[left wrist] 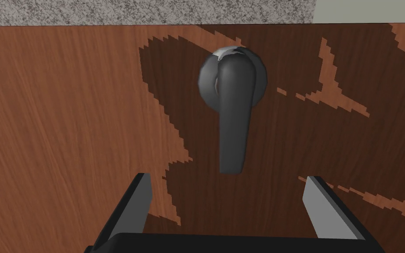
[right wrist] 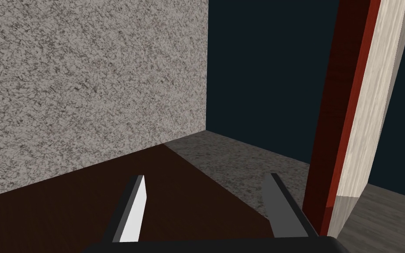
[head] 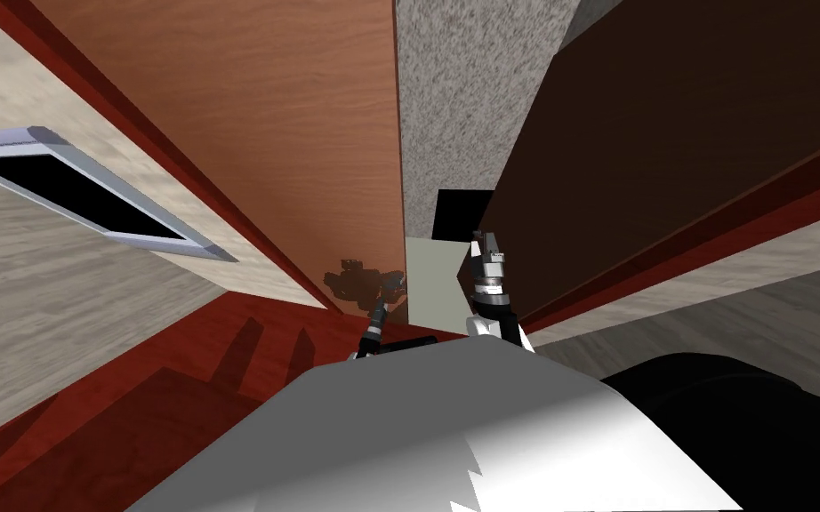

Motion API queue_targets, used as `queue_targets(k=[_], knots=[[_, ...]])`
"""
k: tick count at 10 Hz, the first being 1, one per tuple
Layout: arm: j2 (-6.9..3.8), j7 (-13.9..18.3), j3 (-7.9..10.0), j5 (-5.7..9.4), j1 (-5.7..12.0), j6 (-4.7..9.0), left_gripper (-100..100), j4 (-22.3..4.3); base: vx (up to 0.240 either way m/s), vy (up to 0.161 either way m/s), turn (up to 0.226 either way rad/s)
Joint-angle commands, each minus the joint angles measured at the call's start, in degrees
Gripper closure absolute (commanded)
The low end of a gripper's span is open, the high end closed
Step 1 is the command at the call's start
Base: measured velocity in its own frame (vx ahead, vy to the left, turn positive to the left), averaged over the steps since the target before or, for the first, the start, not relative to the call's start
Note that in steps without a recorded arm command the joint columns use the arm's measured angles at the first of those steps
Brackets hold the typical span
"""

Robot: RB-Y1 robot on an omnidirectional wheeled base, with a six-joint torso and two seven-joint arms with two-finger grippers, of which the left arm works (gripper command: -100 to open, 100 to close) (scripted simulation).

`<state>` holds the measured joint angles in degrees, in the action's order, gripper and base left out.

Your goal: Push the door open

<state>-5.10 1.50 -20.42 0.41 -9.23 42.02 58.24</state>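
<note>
The door [head: 293, 116], a reddish-brown wood panel, fills the upper middle of the head view and slants down toward the centre. Its edge runs beside a speckled grey wall [head: 453, 89]. The left gripper [left wrist: 227, 177] is right up against the door, just left of centre in the head view, and throws a jagged dark shadow [head: 350, 280] on the wood. In the left wrist view its two fingers [left wrist: 141, 193] stand spread apart with nothing between them. The dark lever handle [left wrist: 233, 114] hangs from its round base just beyond the fingertips, on a line midway between them. I cannot tell whether the fingertips are touching the wood.

The right gripper [right wrist: 206, 175] is raised just right of centre in the head view, in front of a small black area [head: 457, 213] and a pale grey-green strip [head: 430, 284]. Its fingers are also parted and hold nothing. Beyond them are a dark brown surface [right wrist: 109, 184], the speckled wall, and a red-brown frame edge [right wrist: 346, 101] with pale wood beside it.

A broad dark brown panel [head: 666, 133] takes up the upper right of the head view. At the far left a light grey frame [head: 168, 245] surrounds a black area, and red-brown floor [head: 132, 400] lies at the lower left.
</note>
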Motion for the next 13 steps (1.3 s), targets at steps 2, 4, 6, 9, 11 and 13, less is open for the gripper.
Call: queue_targets(k=[2,4,6,9,11,13], knots=[[0.33,-0.09,0.5,0.13,0.66,0.25,-100,-1.03,0.206,-0.067,-0.03],[0.68,-0.16,0.83,0.21,1.06,0.4,-100,-1.68,0.189,-0.067,-0.027],[0.75,-0.17,0.87,0.22,1.08,0.38,-100,-1.69,0.126,-0.031,-0.011],[0.75,-0.17,0.87,0.22,1.08,0.38,100,-1.69,-0.016,0.004,-0.007],[0.75,-0.17,0.87,0.22,1.08,0.38,100,-1.69,0.0,0.0,0.0],[0.61,-0.42,1.74,0.52,1.5,0.23,100,-1.91,0.052,-0.015,0.014]])
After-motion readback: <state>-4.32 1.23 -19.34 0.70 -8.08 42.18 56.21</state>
